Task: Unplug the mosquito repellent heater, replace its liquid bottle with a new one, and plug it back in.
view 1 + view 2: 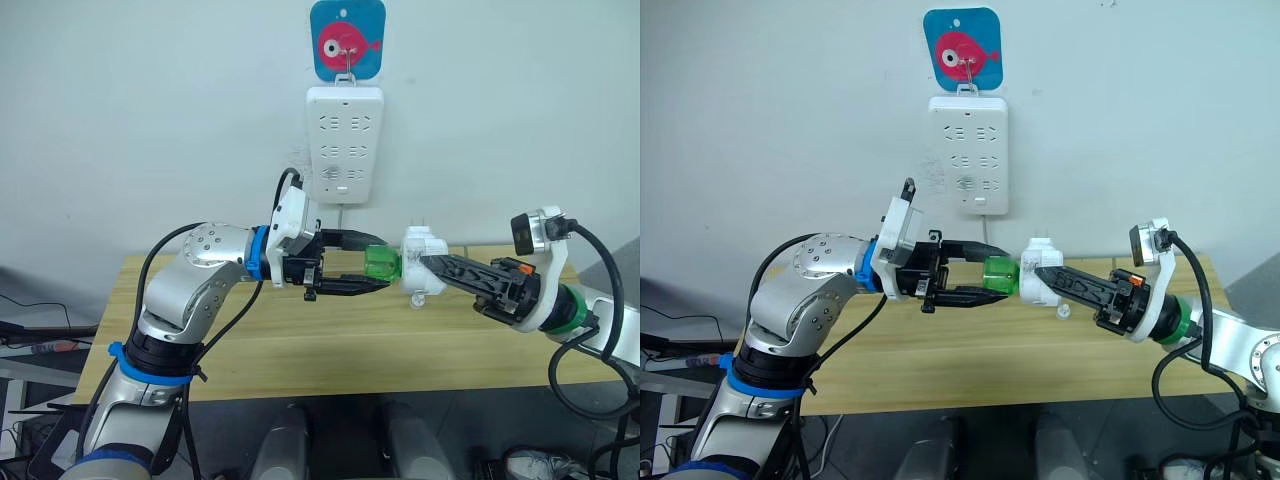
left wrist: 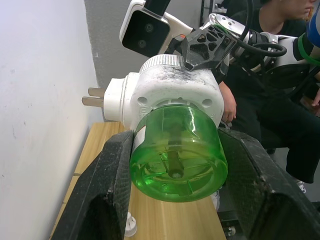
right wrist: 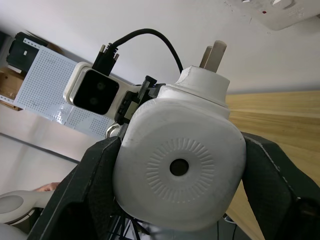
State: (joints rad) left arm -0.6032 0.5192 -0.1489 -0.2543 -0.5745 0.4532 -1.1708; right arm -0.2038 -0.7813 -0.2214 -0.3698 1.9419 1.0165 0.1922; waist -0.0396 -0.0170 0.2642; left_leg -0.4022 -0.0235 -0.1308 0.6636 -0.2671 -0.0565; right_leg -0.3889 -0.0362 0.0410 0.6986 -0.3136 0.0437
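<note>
From the left eye view, the mosquito repellent heater (image 1: 421, 262) is held in the air above the wooden table (image 1: 330, 345), below and a little right of the white power strip (image 1: 345, 144) on the far wall, its two prongs pointing up toward the wall; the right gripper (image 1: 425, 262) clamps its white body from the right; the left gripper (image 1: 372, 265) reaches in from the left, its black fingers closed around the green liquid bottle (image 1: 381, 264) that sits at the heater's left end; a fish-printed blue hook plate (image 1: 347, 38) hangs above the strip; a small white piece (image 1: 417, 300) lies on the table just below the heater.

The right eye view gives the same arrangement; bottle touching heater, both grippers meeting over the table's middle.

In the left wrist view, the bottle's round base fills the gap between the two fingers (image 2: 107, 190), pressed on both sides; the heater behind it, its prongs pointing at the wall; a seated person (image 2: 272, 100) beyond.

In the right wrist view, the heater's domed, ribbed face sits gripped between the fingers (image 3: 92, 192); prongs aimed toward the strip.
</note>
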